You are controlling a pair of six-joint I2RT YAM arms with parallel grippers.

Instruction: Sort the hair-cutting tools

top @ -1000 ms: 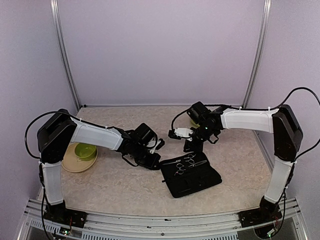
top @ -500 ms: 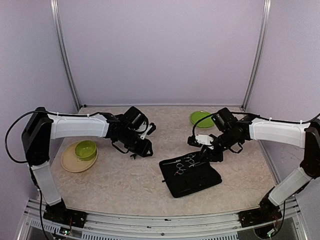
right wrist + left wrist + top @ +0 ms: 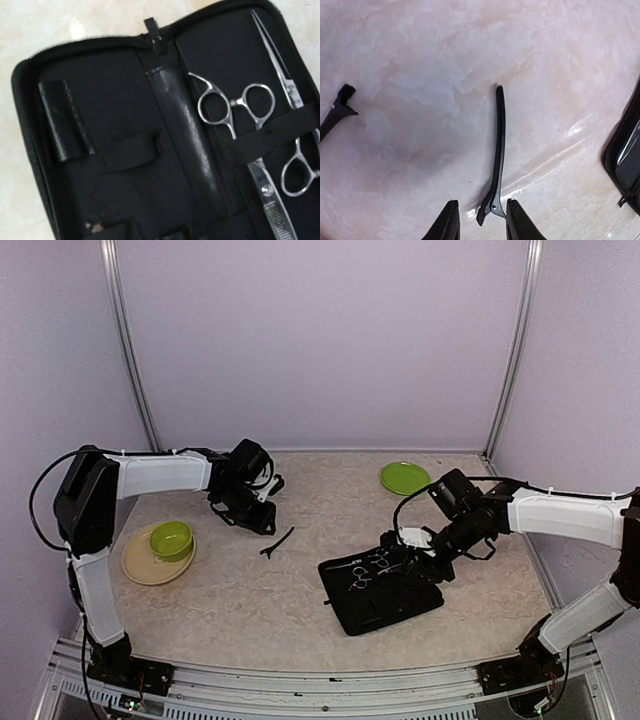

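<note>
A thin black hair clip lies on the table; in the left wrist view its near end sits between my open fingertips. My left gripper is open and empty, hovering up and left of that clip. A second black clip shows at the left edge. Two silver scissors lie strapped in the open black case; the right wrist view shows one and the other. My right gripper hangs over the case's far edge; its fingers are lost against the black.
A green bowl sits on a tan plate at the left. A green plate lies at the back right. The case's left half holds straps and a black textured piece. Walls enclose the table on three sides.
My left gripper has moved back and to the left, near a black clip lying on the table. My right gripper has moved toward the near right, over the case.
</note>
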